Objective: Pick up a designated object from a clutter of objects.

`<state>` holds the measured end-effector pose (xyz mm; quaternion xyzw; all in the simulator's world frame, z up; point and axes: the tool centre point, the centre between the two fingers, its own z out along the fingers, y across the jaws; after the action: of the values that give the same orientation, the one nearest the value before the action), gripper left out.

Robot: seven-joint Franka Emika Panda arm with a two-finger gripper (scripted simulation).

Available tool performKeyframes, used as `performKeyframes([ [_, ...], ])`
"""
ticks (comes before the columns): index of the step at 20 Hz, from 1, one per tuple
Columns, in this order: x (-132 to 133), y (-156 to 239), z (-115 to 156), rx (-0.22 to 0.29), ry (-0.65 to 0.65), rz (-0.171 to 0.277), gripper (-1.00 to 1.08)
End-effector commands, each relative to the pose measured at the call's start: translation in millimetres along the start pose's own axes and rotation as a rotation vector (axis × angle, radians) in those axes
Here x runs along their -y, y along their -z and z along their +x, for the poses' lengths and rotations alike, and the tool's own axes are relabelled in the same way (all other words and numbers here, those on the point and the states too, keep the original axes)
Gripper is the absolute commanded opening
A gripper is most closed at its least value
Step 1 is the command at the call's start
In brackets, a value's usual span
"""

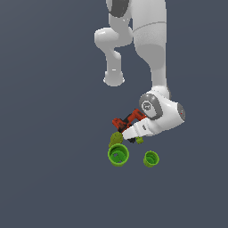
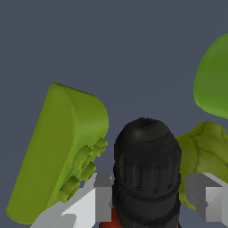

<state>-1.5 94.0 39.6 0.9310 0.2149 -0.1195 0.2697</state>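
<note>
Red-orange and black, the power drill (image 1: 128, 121) lies in the middle of the clutter, partly hidden under the arm's wrist in the exterior view, with the olive pear-shaped piece (image 1: 116, 138) just beside it and two lime-green cups (image 1: 118, 155) (image 1: 151, 158) a little further out. In the wrist view its black ribbed chuck (image 2: 147, 173) sits squarely between the two grey fingers (image 2: 103, 196) of the gripper (image 2: 153, 198); the fingers stand to either side of the chuck, very close, but whether the pads actually press on it or leave a sliver of gap I cannot tell. By its look the drill is rigid, bulky and probably the heaviest piece here, with its mass spread unevenly, so a hold at the chuck end could let the body swing or tip. The ribbing should give some bite, though the chuck's round section may roll between flat pads. A small green studded block (image 2: 60, 153) lies just beside one finger, and the pear-shaped piece crowds the other, so room is tight. Underneath is a plain dark blue-grey floor (image 1: 49, 178), flat and featureless, with nothing else near the group.
</note>
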Motion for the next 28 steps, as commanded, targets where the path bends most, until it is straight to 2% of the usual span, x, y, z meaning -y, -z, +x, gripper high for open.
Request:
performKeyframes([
  [1,-1,-14,-2,0.019,-0.005,0.003,-1.00],
  [6,-1,-14,-2,0.019,-0.005,0.003,-1.00],
  [7,0,0,0,0.000,0.001,0.000,-1.00],
  [13,-14,15,5,-0.014,-0.003,-0.007,-1.00],
  [20,-56,66,20,-0.060,-0.015,-0.027,-1.00],
  [28,-122,148,40,-0.132,-0.033,-0.059,-1.00],
])
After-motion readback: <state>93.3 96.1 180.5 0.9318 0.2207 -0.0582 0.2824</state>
